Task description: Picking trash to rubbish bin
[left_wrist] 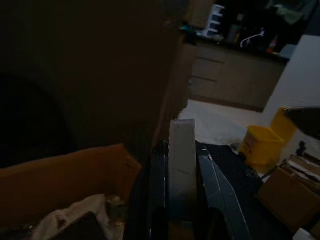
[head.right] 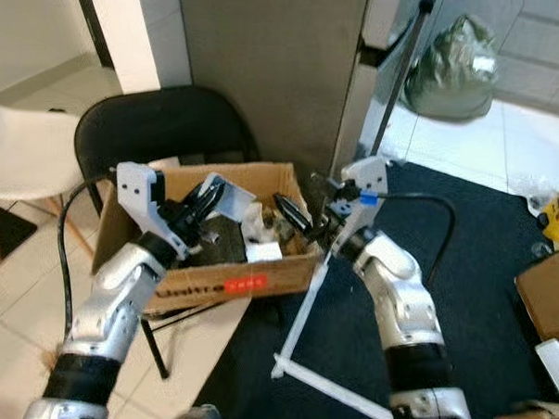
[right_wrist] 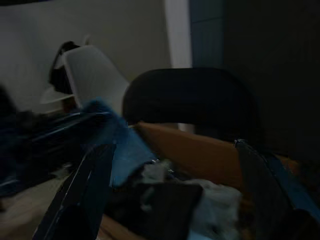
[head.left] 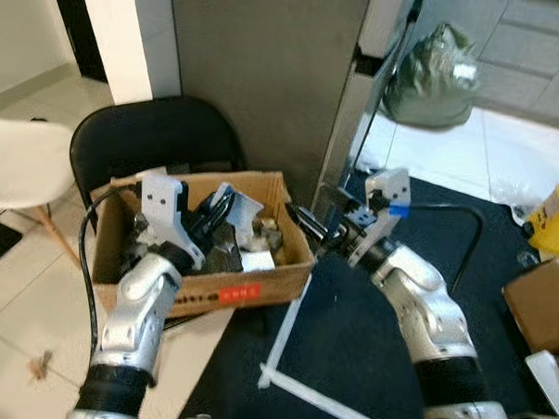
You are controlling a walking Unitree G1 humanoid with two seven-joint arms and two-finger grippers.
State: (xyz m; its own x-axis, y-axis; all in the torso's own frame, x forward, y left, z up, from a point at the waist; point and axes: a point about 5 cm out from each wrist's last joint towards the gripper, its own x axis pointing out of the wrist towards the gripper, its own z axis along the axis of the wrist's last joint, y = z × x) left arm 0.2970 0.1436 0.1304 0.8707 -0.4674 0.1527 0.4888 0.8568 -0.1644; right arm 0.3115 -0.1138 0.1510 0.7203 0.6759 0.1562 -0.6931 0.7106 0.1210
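Note:
An open cardboard box (head.left: 257, 287) holding crumpled dark and white trash (head.left: 245, 245) rests on a black chair (head.left: 144, 134). My left gripper (head.left: 219, 211) hangs over the box's middle, shut on a flat white scrap (head.left: 244, 206). In the left wrist view the white scrap (left_wrist: 181, 165) is pinched between the two black fingers (left_wrist: 152, 200). My right gripper (head.left: 311, 220) sits at the box's right rim, open. Its fingers (right_wrist: 95, 175) stand wide apart in the right wrist view, with nothing between them and the trash below.
A white chair (head.left: 22, 166) stands at the left. Behind the box rises a grey panel (head.left: 267, 79). On the dark carpet (head.left: 366, 362) lie a white strip (head.left: 287, 344), a yellow container (head.left: 557, 217) and a brown box (head.left: 540, 309). A green bag (head.left: 434, 72) sits far back.

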